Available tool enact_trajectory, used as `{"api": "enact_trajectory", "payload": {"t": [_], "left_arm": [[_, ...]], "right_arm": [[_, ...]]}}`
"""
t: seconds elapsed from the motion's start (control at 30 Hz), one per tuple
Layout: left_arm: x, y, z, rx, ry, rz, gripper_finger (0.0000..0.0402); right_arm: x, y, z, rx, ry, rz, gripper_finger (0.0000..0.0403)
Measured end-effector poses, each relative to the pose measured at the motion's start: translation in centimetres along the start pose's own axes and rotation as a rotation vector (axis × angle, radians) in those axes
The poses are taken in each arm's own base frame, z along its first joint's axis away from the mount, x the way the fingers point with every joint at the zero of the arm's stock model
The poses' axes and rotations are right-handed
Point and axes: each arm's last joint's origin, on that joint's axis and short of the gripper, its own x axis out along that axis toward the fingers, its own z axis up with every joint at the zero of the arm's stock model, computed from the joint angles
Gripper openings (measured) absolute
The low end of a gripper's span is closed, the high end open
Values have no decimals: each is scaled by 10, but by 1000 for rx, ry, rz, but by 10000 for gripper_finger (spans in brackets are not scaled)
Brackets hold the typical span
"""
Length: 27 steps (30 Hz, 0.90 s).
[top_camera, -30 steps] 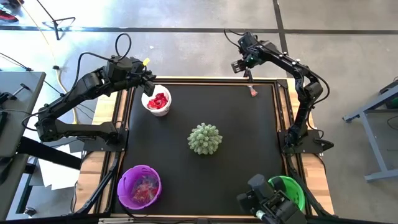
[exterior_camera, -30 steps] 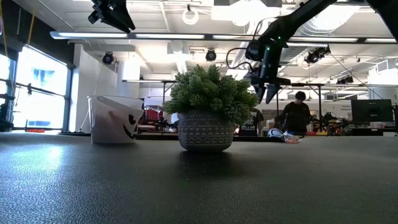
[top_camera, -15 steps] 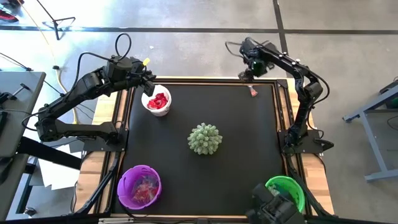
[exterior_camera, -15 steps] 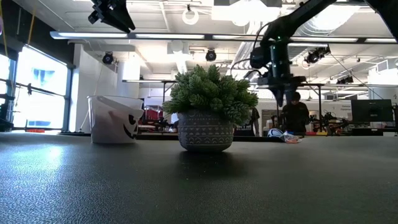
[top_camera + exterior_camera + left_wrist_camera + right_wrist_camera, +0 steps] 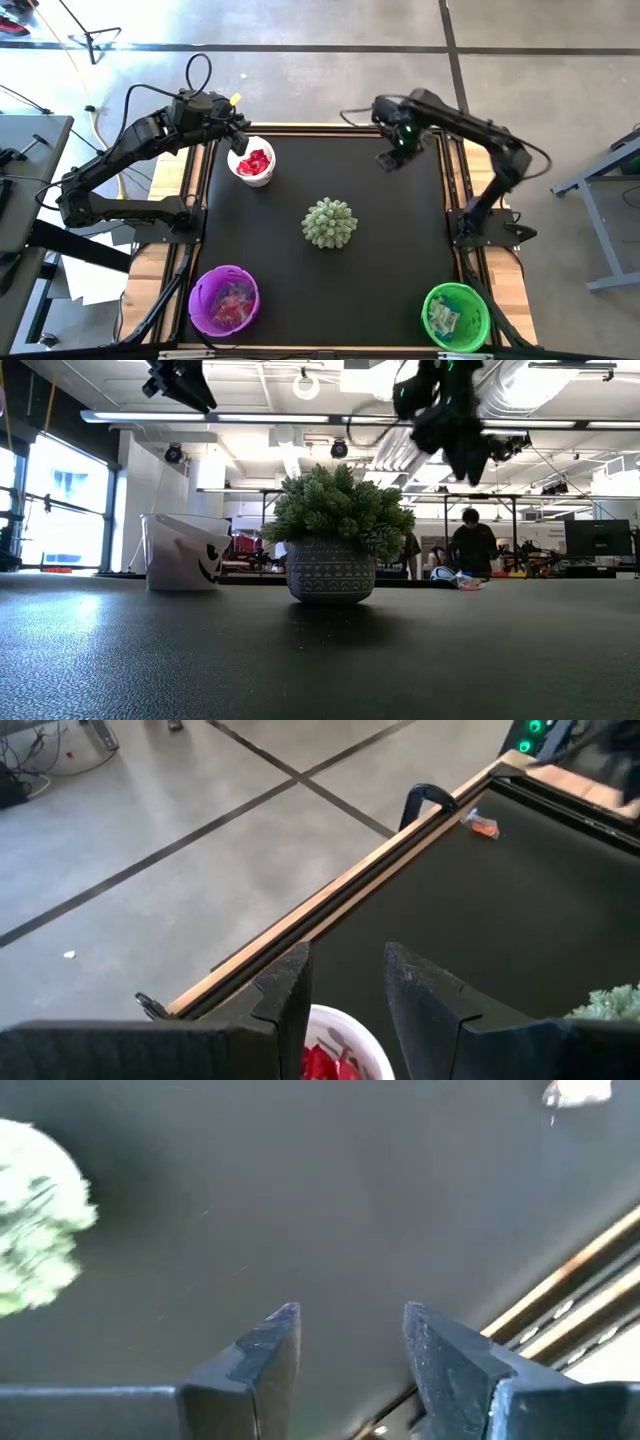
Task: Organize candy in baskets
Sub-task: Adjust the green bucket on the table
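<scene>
Taking the spiky plant (image 5: 329, 222) at the middle of the counter (image 5: 380, 260) as landmark: nearest the front edge sit the purple basket (image 5: 223, 299), front-left of it, and the green basket (image 5: 456, 315), front-right, both holding sweets too small to sort. Behind-left of the plant the white basket (image 5: 252, 162) holds red candy (image 5: 253, 161); the left end effector (image 5: 342, 988) hangs over its rim, fingers apart and empty. Behind-right, the right end effector (image 5: 350, 1342) hovers, fingers apart, empty. One stray sweet (image 5: 483, 824) lies near the far edge, hidden under that arm from above. No writing is legible.
</scene>
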Motion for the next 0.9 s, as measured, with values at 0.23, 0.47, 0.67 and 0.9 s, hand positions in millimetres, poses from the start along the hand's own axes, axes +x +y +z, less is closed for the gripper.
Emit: {"api": "enact_trajectory", "payload": {"t": [0.23, 0.47, 0.67, 0.9], "left_arm": [[0, 0, 0, 72, 5, -9, 113], [13, -11, 11, 147, -67, -223, 113], [29, -17, 14, 57, -46, -282, 113], [40, -23, 16, -67, -23, -289, 113]], "right_arm": [[4, 36, -95, 175, -18, -18, 176], [31, 40, -174, 405, 2, -12, 176], [63, 53, -209, 429, 133, 91, 176], [70, 71, -247, 281, 228, 118, 176]]}}
